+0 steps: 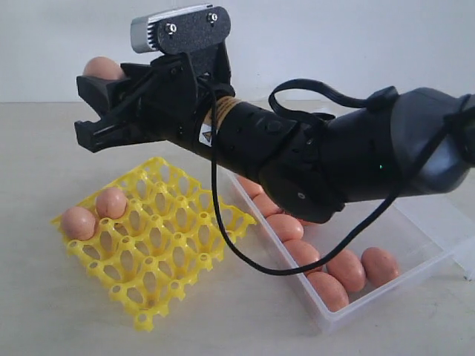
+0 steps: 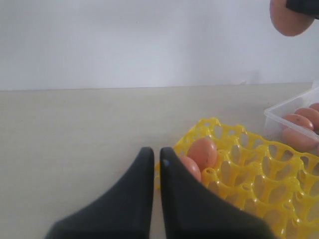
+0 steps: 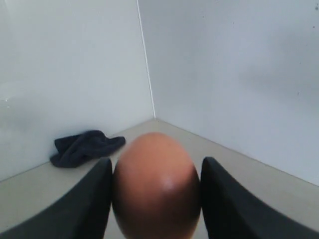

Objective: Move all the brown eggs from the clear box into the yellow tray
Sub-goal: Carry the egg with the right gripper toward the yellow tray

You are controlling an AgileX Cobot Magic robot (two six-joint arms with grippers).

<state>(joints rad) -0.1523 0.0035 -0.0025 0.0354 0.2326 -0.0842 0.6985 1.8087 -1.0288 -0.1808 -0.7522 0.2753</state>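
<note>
Between the fingers of the right end effector [image 3: 156, 164] sits one brown egg [image 1: 104, 68], pinched from both sides and held high in the air. Below that end effector, a little towards its arm, the yellow tray [image 1: 172, 261] lies flat on the bench [image 1: 44, 311]. Two tray eggs [image 1: 78, 222] fill neighbouring cups at one corner of the tray, close beside each other; the other cups that show are open grid.

Back along the arm, under its dark forearm, stands the clear box [image 1: 371, 310], just beside the tray. Several loose eggs [image 1: 345, 268] lie in a row along its floor, and the arm hides the far part of the box. A black cable [image 1: 245, 261] droops from the arm in a loop that, in the exterior view, crosses the tray's edge and the near wall of the box.

Ahead of the right end effector, past the held egg, a dark cloth [image 3: 84, 147] lies crumpled at the foot of a white wall [image 3: 239, 74], near a corner.

The left end effector [image 2: 154, 152] is well above the bench with its fingers pressed together, only a thin slit between them. Just beyond its tips is the tray corner with the two eggs, and one finger partly covers the nearer egg.
</note>
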